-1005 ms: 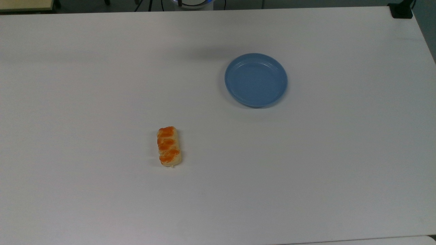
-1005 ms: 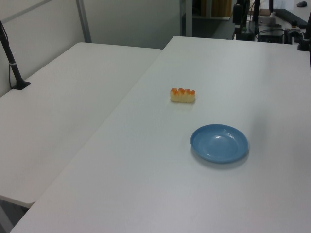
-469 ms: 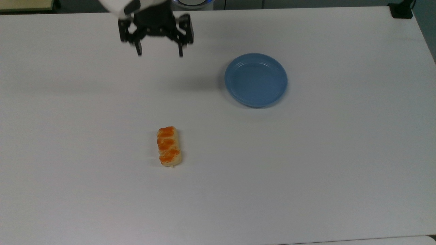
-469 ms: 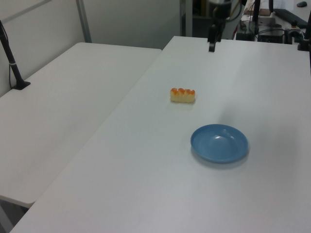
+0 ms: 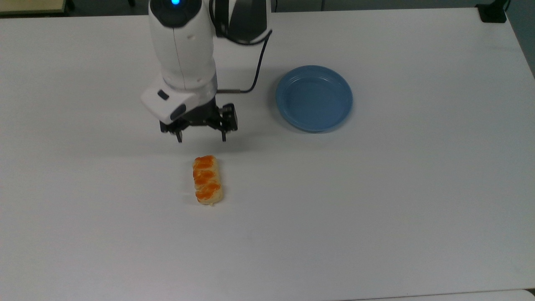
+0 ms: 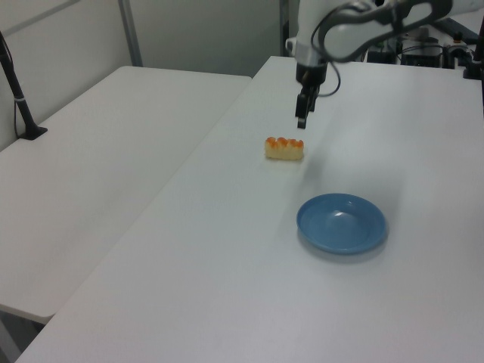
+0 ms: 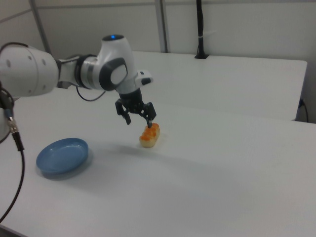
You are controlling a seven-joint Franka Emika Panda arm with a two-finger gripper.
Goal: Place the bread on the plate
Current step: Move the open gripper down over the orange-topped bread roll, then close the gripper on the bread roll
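I see the small oblong pale-tan bread roll with glossy orange-brown braided patches [image 5: 207, 180] lying flat on the white worktop [image 5: 376, 209], its long axis running from 12 to 6 o'clock in the top view. The round, shallow blue plate with a ridged rim [image 5: 314, 98] sits at about 2 o'clock from the bread in the top view, well apart from it, and nothing lies in it.

My white Panda arm [image 5: 184, 54] reaches in from the top view's 12 o'clock edge, with a blue light glowing on its upper joint and a black cable looping off its side. The black two-finger gripper [image 5: 201, 138] hangs above the worktop, just at 12 o'clock of the bread's near end in the top view. Its jaws stand apart, wide enough to span the roll's short side, and they hold nothing.

In the left view the gripper [image 6: 301, 121] hovers above the bread [image 6: 284, 148], fingers pointing down. In the right view the gripper [image 7: 140, 120] hangs close over the bread [image 7: 149, 135], one fingertip [image 7: 149, 126] seen against the roll's top, and the plate [image 7: 63, 156] lies at 8 o'clock from the roll. Whether that fingertip touches the bread, I cannot tell.
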